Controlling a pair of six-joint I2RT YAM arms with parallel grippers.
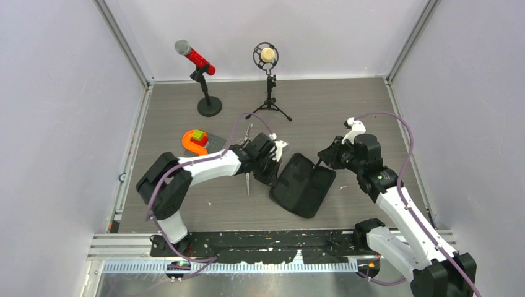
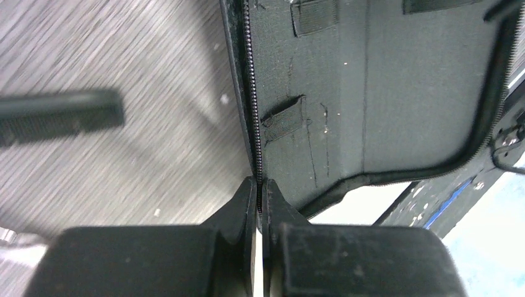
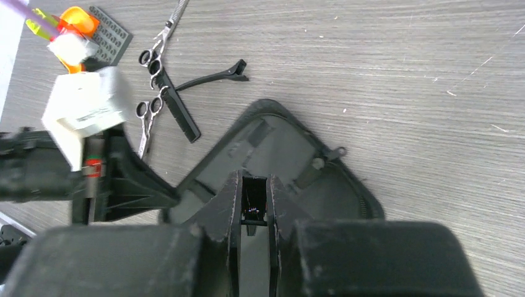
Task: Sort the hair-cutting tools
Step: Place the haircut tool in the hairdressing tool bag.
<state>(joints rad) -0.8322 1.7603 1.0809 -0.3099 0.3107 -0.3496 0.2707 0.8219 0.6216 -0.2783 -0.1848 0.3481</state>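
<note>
Grip, left: the left gripper (image 2: 259, 189) is clamped on the zipped rim of the zip case (image 2: 384, 93), with the rim pinched right at the fingertips.
Grip, right: the right gripper (image 3: 252, 201) is drawn nearly together. A slim black tool appears to be pinched between the fingers, though the contact is shadowed.
Step in hand: the case is judged to be held open and steadied so that tools can be stowed.
Doing it well: the rim should be pinched low and level. The case should not be dragged onto the tools beside it, and the elastic loops (image 2: 282, 117) should be left exposed.
Combs: one comb (image 2: 59, 114) is counted, lying on the table (image 3: 402, 74) left of the left fingertips, apart from the case.
Scissors: two pairs are counted ahead-left of the right gripper, the nearer scissors (image 3: 147, 114) and the farther scissors (image 3: 151, 59), both beside the comb.
Clips: one hair clip (image 3: 216, 75) is seen beyond the comb.
Microphones: two are counted farthest off, the red microphone (image 1: 198, 59) and the cream microphone (image 1: 267, 55).
</note>
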